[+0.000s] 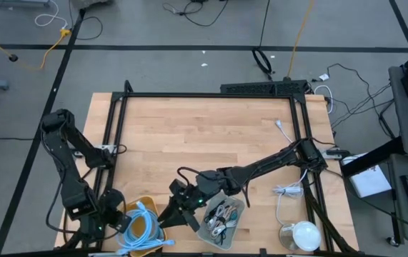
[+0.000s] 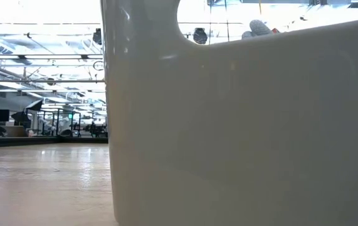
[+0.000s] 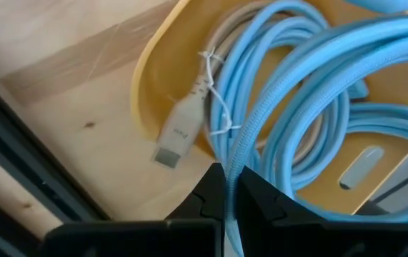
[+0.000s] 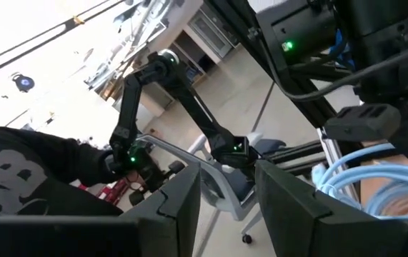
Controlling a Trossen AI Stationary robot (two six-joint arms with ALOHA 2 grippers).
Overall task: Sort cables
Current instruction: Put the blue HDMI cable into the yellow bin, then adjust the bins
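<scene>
The left tool [image 3: 226, 187] was pinched shut on a strand of a blue cable [image 3: 289, 93], which ran straight away from its fingertips into the yellow bin [image 3: 146, 93] just ahead. In that wrist view the blue loops filled the bin, coiled flat and overlapping; at least two could be told apart, and the full count could not. One grey-white plug [image 3: 178, 132] hung over the bin's rim toward the counter [image 3: 68, 86].

From above, the left tool [image 1: 118, 220] sat at the counter's near edge, over the yellow bin [image 1: 128, 228]. The right tool [image 1: 178, 203] lay just beside it, between that bin and the clear bin [image 1: 236, 218], its fingers [image 4: 178, 203] standing part open and empty. The clear bin held a tangle of thin dark and grey bundles [image 1: 221, 213], too small to count.

So the left arm was the nearer to the blue loops, the right to the mixed bundles. There were two bins and two arms.
</scene>
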